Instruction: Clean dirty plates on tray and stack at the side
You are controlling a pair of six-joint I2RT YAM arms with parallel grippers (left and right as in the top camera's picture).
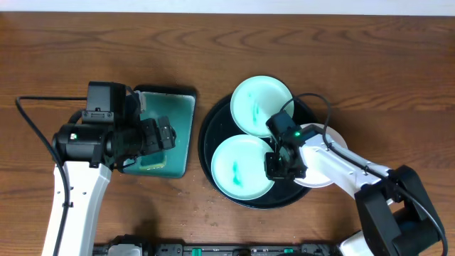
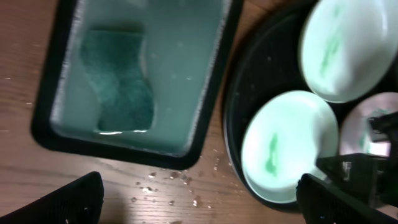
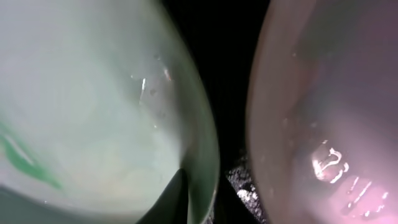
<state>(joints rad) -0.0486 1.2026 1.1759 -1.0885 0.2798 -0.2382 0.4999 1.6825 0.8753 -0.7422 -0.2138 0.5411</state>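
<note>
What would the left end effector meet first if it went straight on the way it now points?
Probably the wet wooden table, before the near rim of the rectangular dish; the open left end effector frames that spot. Depth is unclear; the rim could come first.

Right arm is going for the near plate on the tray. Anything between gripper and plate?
Nothing visible. The right gripper sits at the right rim of the near plate, one fingertip inside that rim. The neighbouring plate lies beside it, apart across a strip of bare tray.
</note>
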